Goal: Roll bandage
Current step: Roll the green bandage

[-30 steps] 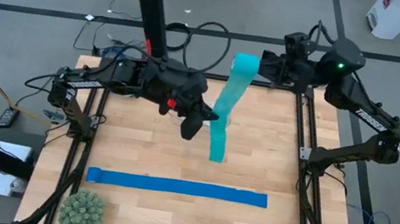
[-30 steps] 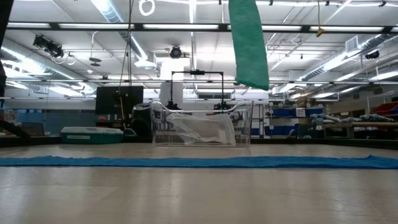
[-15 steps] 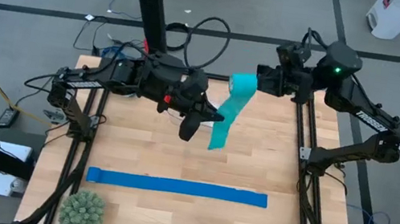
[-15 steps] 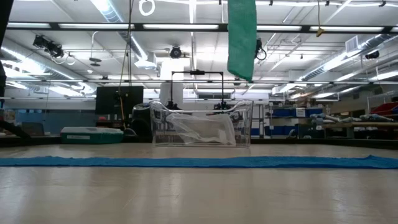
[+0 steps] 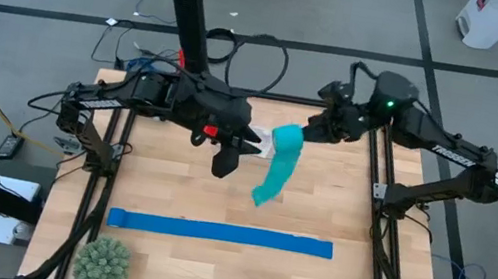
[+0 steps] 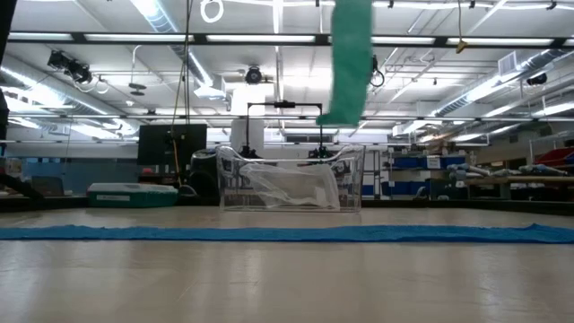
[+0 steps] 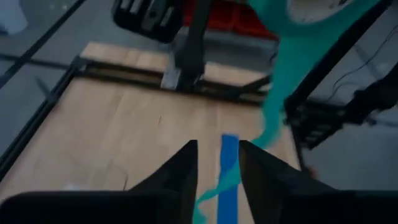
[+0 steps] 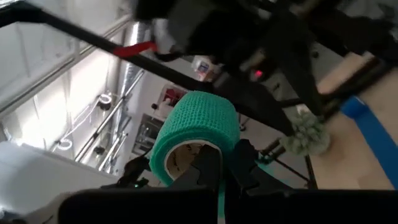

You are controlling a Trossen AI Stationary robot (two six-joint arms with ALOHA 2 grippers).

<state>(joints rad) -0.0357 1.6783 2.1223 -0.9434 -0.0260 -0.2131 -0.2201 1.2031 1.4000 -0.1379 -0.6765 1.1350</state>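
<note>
The right gripper (image 5: 309, 134) has swung in from the worktop's far edge toward its middle, carrying the bandage (image 5: 278, 163) roll lower. The hanging tail is shorter (more is wound up). The left gripper (image 5: 250, 146) has let go, its fingers now parted.

Two robot arms, each with one gripper: left gripper (image 5: 250, 145), right gripper (image 5: 309, 132). One teal bandage (image 5: 276, 170). One blue strip (image 5: 220, 233). One spiky green ball (image 5: 102, 263), possibly a plant.
</note>
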